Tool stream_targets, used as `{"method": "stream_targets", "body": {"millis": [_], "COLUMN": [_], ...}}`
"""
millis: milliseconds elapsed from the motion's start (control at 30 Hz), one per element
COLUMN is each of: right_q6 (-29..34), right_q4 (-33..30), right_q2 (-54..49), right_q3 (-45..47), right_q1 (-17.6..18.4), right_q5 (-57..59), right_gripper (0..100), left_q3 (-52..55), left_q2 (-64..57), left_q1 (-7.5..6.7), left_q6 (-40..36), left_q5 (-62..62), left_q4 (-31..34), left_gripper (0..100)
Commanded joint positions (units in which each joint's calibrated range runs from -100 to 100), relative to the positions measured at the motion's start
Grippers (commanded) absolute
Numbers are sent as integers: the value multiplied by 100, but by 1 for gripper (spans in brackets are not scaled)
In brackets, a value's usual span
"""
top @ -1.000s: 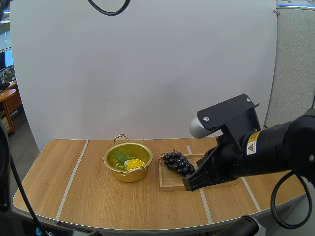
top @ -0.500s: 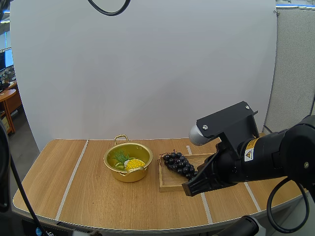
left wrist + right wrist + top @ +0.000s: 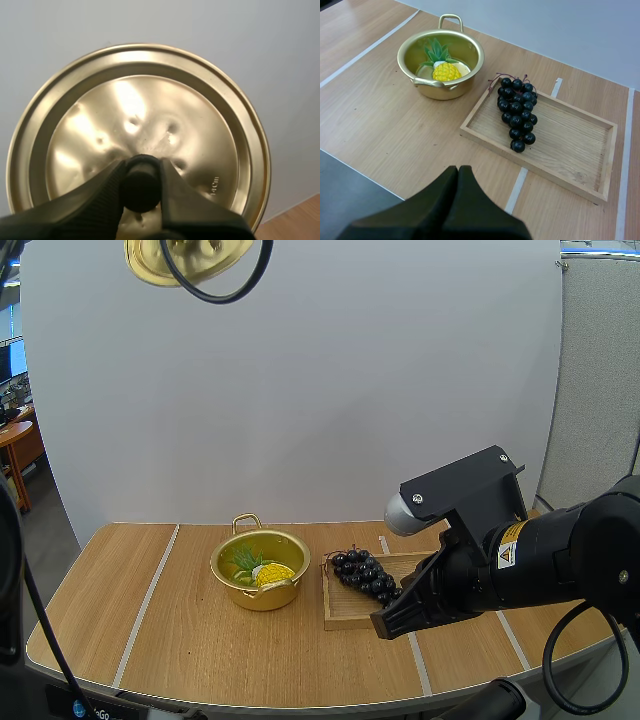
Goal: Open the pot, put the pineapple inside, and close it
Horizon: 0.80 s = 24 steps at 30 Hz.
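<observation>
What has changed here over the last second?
The round golden metal lid, pinched by its black knob in the left claw, has come into the high view, up near its top. The right claw, shut, sank slightly. The golden pot holding the yellow toy pineapple and the dark grape bunch on the wooden tray stayed put.

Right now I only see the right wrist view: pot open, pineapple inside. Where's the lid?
Observer: The lid is in the air, the left pincer shut on its knob.
Operator: Near the pot?
Observer: No. The high view has it far above the table, up and left of the pot.
Operator: And my right pincer?
Observer: From above, it hangs at the near edge of the tray.
</observation>
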Motion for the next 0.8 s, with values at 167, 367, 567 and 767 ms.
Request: {"method": "stream_targets", "body": {"millis": [167,367,567,767], "right_q6": [20,20,20,20], "right_q4": [-4,-4,-4,-4], "right_q2": [-57,-57,-57,-57], "right_q3": [24,24,24,24], "right_q1": [-31,-31,-31,-31], "right_q5": [0,0,0,0], "right_gripper": [0,0,0,0], "left_q3": [443,1400,2460,3352], "left_q2": [230,217,217,217], "left_q1": [-17,-17,-17,-17], "left_q6": [149,378,585,585], "left_q5": [442,442,442,442], "left_q4": [-307,-859,-1212,-1504], "left_gripper": [0,0,0,0]}}
